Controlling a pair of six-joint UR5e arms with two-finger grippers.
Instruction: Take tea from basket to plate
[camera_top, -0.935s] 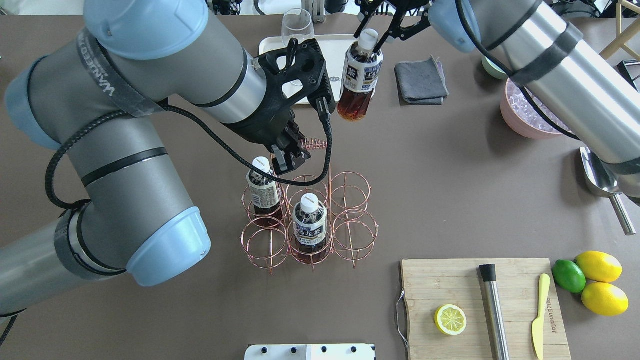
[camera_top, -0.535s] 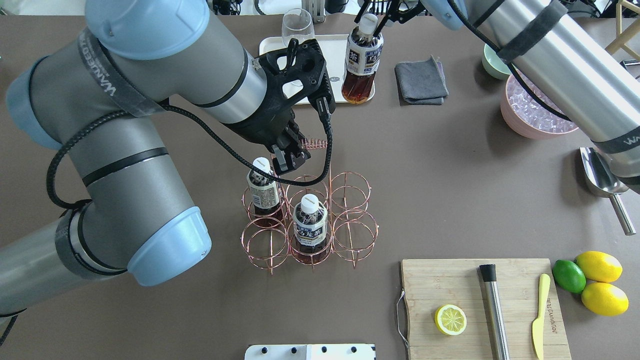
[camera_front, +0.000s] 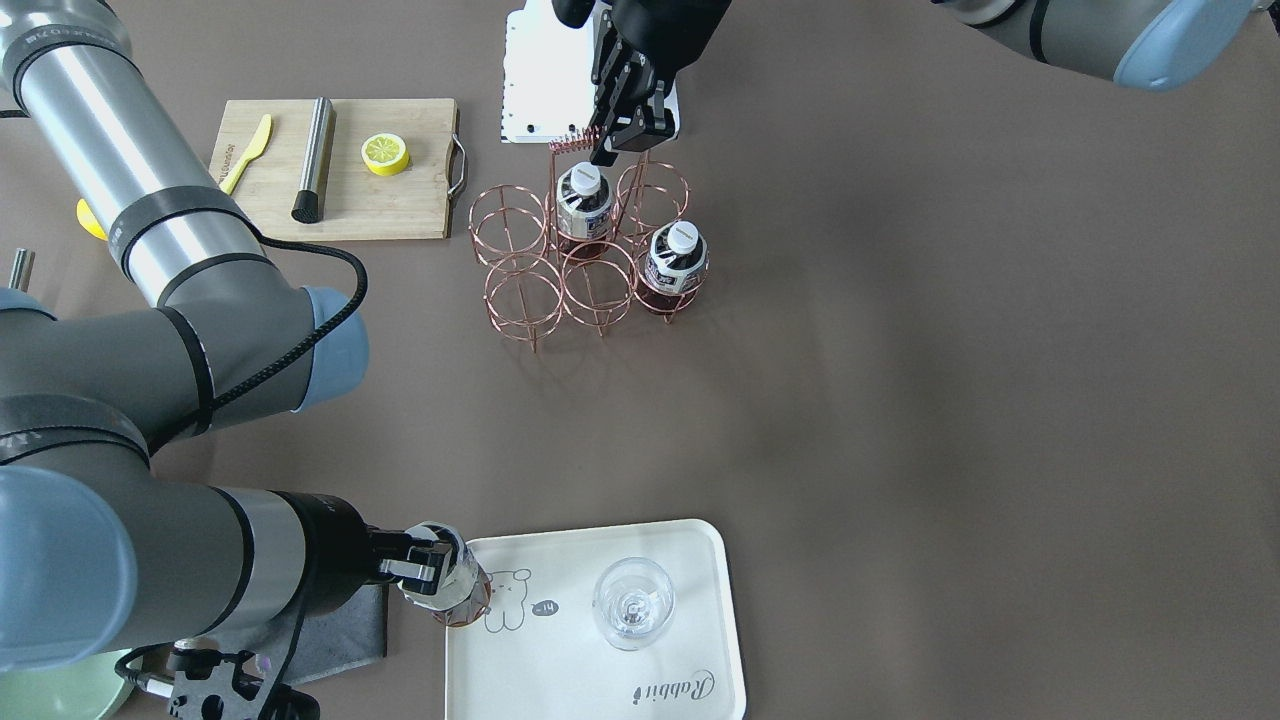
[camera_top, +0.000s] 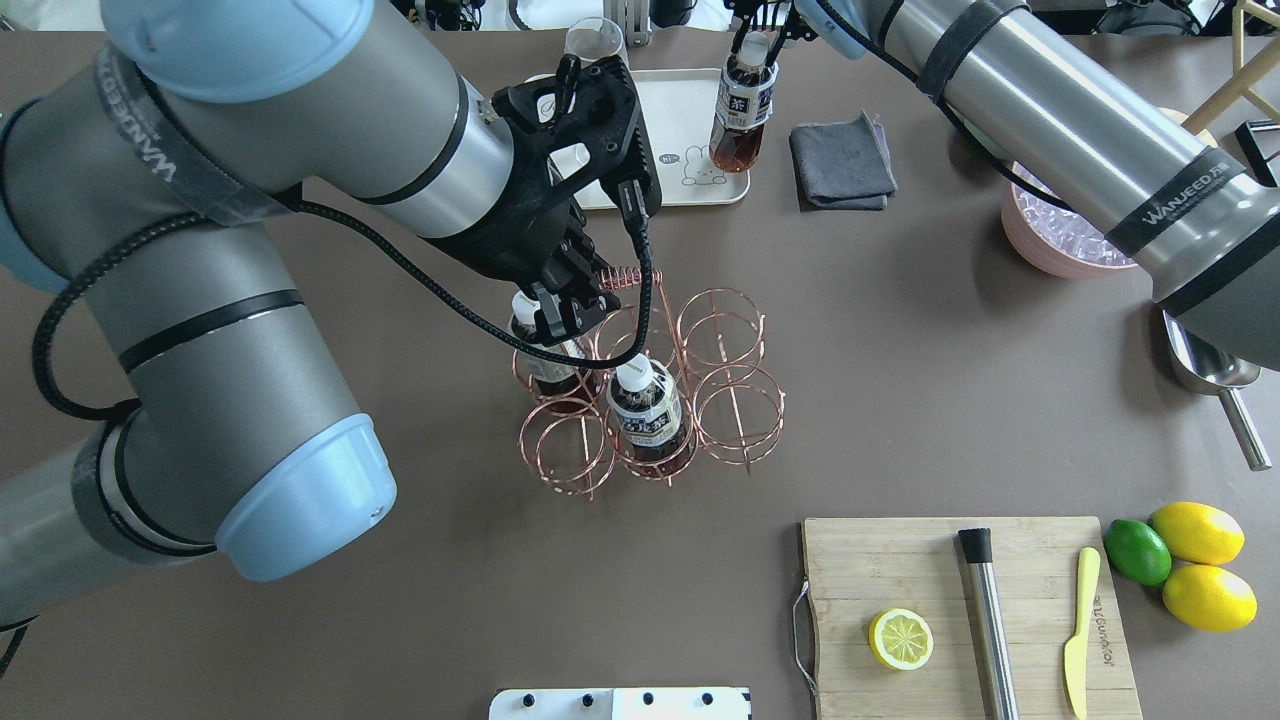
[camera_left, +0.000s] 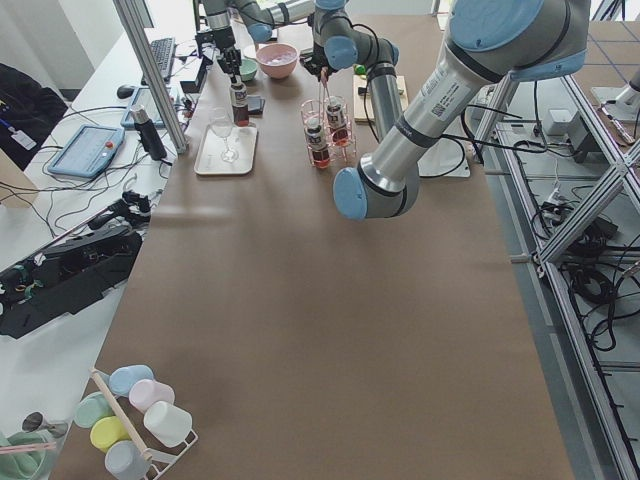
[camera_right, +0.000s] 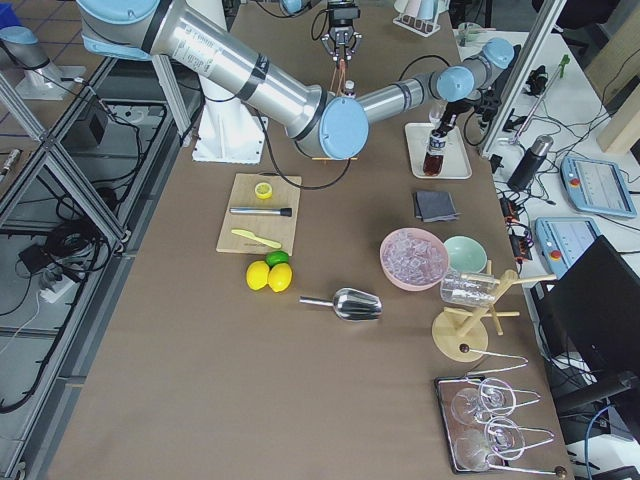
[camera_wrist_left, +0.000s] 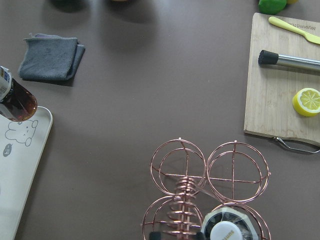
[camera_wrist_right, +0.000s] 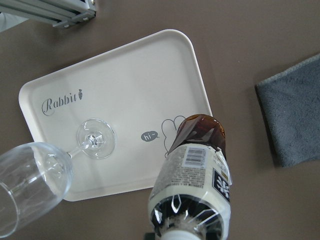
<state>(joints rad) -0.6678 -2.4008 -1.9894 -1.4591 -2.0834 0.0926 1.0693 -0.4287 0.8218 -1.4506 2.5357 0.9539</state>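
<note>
Right gripper (camera_top: 757, 32) is clamping the tea (camera_top: 740, 118) at the cap, jaws closed on it, with the bottle hanging below. The tea's base is sitting over the plate (camera_top: 672, 110), right at its right edge beside the bear drawing. Cannot tell whether it is touching the plate.

Glass (camera_top: 596, 40) is standing on the plate left of the tea, and a bare stretch of plate is lying between the two. Cloth (camera_top: 842, 160) is lying just beside the plate's right edge, apart from the tea.

Left gripper (camera_top: 566, 312) is gripping the basket (camera_top: 725, 400) by its coiled handle, fingers pressing either side of the coil. Two bottles (camera_top: 648, 405) are standing in the basket, one in the front middle cell and one in the back left cell under the gripper. The other four cells are showing as open rings.

Bare table (camera_top: 900, 330) is stretching right of the basket.
</note>
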